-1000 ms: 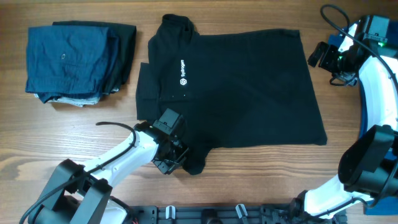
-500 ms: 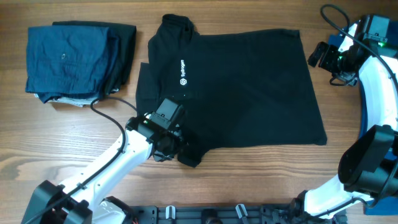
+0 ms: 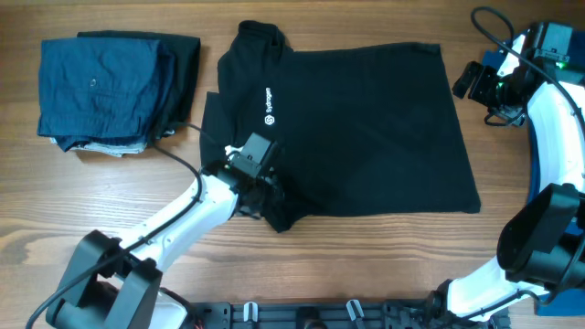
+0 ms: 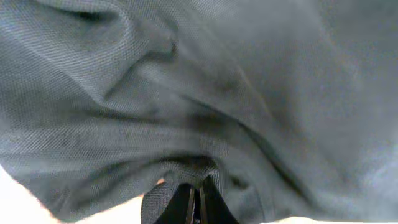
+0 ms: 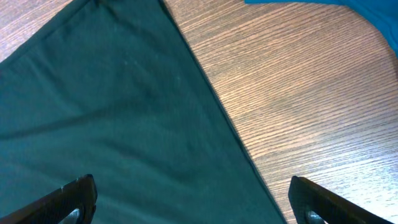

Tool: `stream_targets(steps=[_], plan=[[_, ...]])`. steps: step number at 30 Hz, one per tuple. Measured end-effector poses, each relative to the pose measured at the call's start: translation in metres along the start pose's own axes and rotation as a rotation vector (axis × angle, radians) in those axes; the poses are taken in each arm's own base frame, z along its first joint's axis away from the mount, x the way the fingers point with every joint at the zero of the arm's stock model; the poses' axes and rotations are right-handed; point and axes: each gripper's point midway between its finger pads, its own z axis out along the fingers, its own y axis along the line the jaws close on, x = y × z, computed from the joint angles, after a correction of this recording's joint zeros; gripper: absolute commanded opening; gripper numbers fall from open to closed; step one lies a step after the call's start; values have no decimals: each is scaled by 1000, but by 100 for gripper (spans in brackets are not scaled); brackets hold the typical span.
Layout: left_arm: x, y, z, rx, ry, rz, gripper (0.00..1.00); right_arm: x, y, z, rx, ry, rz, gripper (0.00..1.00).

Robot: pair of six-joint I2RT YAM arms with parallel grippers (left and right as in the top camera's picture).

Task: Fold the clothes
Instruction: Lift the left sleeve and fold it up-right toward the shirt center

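The left claw [image 4: 196,202] is clamped on the black shirt [image 3: 366,128]. Its two dark fingertips are pressed together, and soft knit fabric bunches in creases just above them. From overhead, this claw [image 3: 265,194] sits on the shirt's near left corner, where the short sleeve [image 3: 279,217] is gathered into a lump beneath it. Away from the claw the shirt lies flat and spread across the wooden table [image 3: 91,201], front up. Its small white chest logo [image 3: 268,105] is just beyond the claw, and the collar [image 3: 260,37] is at the shirt's left edge. The left arm's white links slant back from the claw toward the near left corner of the table, and a black cable [image 3: 187,153] loops beside the wrist. Well off to the claw's left is a folded stack [image 3: 110,87], navy on top with darker cloth under it, apart from the shirt. The right claw [image 3: 463,82] hangs just past the shirt's far right corner with its fingers spread wide and nothing between them. Its wrist view [image 5: 193,208] shows the shirt's straight hem [image 5: 211,106] running across bare wood, with a bright blue patch [image 5: 367,12] at the frame's upper edge.
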Motion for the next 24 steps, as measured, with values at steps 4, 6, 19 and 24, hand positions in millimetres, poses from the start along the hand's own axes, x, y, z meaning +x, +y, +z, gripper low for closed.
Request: stream_targets(steps=[4,6,19,24], plan=[[-4,-6,-21,-36,17,17,4,0,0,0,0,0,0,100],[-4,-6,-30,-50,26,26,4,0,0,0,0,0,0,100],[-16,-22,-35,5,-17,40,4,0,0,0,0,0,0,100],[-40,-43,-43,72,-109,41,4,0,0,0,0,-1,0,100]])
